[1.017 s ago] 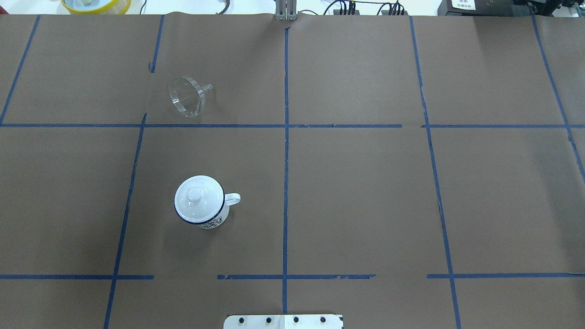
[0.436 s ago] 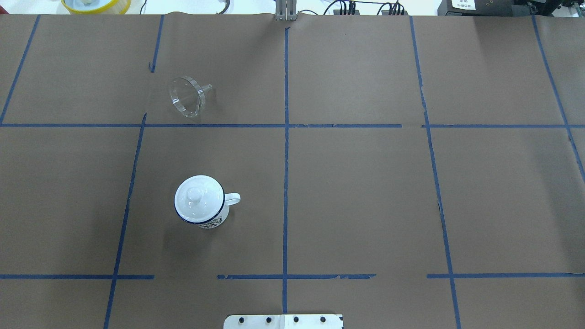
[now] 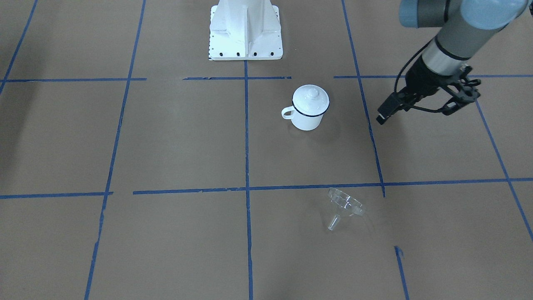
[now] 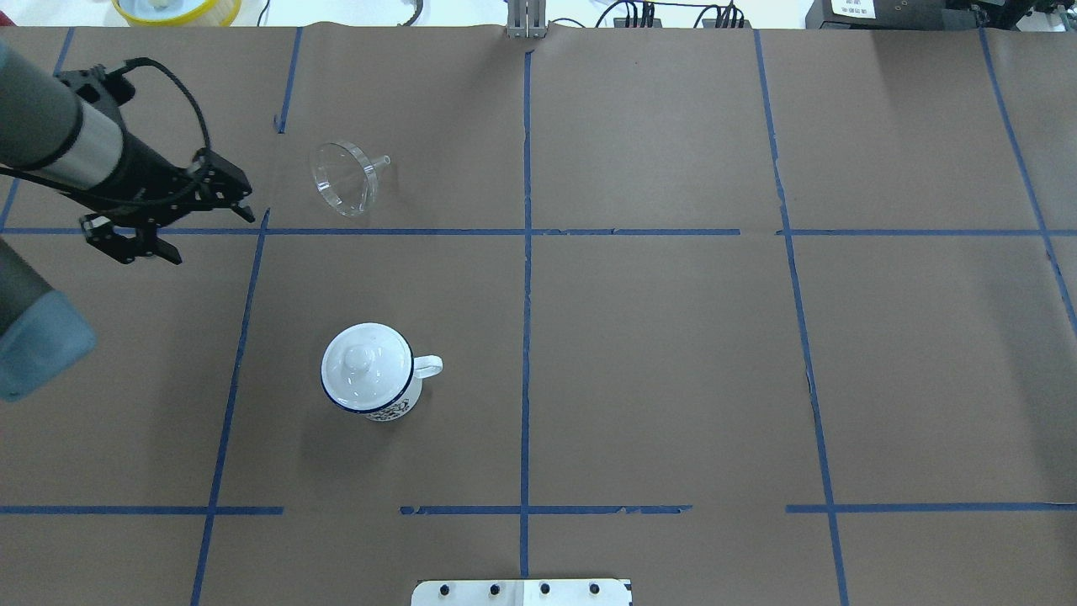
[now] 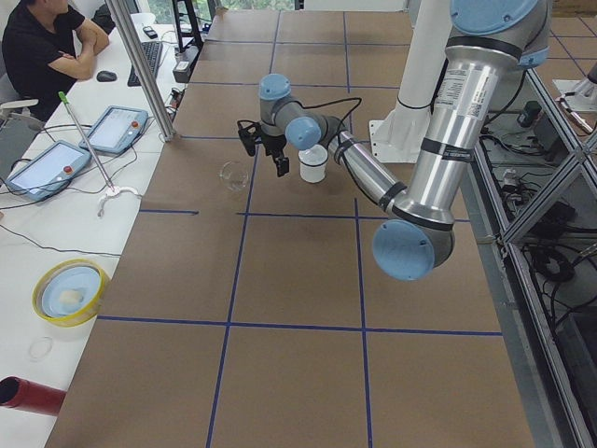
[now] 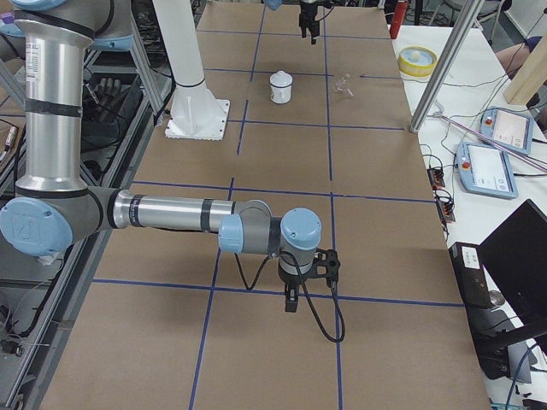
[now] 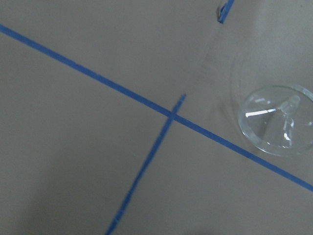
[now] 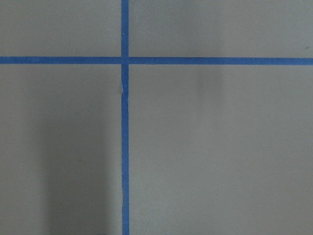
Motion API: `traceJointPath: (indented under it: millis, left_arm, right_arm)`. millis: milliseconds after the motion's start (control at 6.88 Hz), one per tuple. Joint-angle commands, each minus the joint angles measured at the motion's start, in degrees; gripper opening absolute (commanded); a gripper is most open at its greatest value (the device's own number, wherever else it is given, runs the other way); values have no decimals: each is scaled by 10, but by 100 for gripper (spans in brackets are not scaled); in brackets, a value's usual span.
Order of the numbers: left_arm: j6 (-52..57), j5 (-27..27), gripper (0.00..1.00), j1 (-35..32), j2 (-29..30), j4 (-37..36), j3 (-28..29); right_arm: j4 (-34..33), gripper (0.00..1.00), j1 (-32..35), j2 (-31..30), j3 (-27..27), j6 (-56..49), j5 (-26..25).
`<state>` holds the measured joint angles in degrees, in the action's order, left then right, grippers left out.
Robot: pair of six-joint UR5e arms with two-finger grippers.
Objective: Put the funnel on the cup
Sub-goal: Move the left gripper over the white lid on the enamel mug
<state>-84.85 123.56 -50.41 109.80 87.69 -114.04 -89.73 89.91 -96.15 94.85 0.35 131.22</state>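
Note:
The clear funnel (image 4: 343,178) lies on its side on the brown paper, spout pointing right; it also shows in the front view (image 3: 344,204) and the left wrist view (image 7: 276,120). The white cup (image 4: 374,402) stands upright nearer the robot, handle to the right, with a round white knobbed lid (image 4: 358,360) on its mouth; it shows in the front view (image 3: 307,118) too. My left gripper (image 4: 214,240) is open and empty, above the table just left of the funnel. My right gripper (image 6: 291,299) shows only in the right side view, far from both; it is open and empty.
Blue tape lines cross the brown paper. The robot's white base plate (image 4: 522,592) sits at the near edge. A yellow bowl (image 4: 177,8) and cables lie beyond the far edge. A person (image 5: 42,42) sits at a side desk with tablets.
My left arm has come into the overhead view from the left, and its open gripper now sits beside the funnel. Funnel, cup and lid have not moved.

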Motion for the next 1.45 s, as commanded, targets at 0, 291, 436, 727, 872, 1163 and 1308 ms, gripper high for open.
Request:
traceJointPath:
  millis: [0, 291, 436, 727, 872, 1163, 1308]
  left_arm:
    - [-109, -48, 100, 86, 61, -65, -8]
    - [-212, -124, 100, 170, 62, -69, -30]
    - [-232, -153, 100, 197, 62, -77, -29]
    - [-235, -165, 94, 210, 69, -113, -30]
    - [-234, -171, 90, 211, 70, -112, -29]
    - [-234, -171, 85, 211, 76, -110, -27]
    - [-233, -171, 82, 211, 77, -110, -24]
  right_arm:
    - [0, 100, 0, 0, 0, 0, 0]
    - [0, 100, 0, 0, 1, 0, 0]
    - [0, 100, 0, 0, 1, 0, 0]
    - [0, 100, 0, 0, 1, 0, 0]
    - [0, 100, 0, 0, 1, 0, 0]
    - [0, 100, 0, 0, 1, 0, 0]
    - [0, 100, 0, 0, 1, 0, 0]
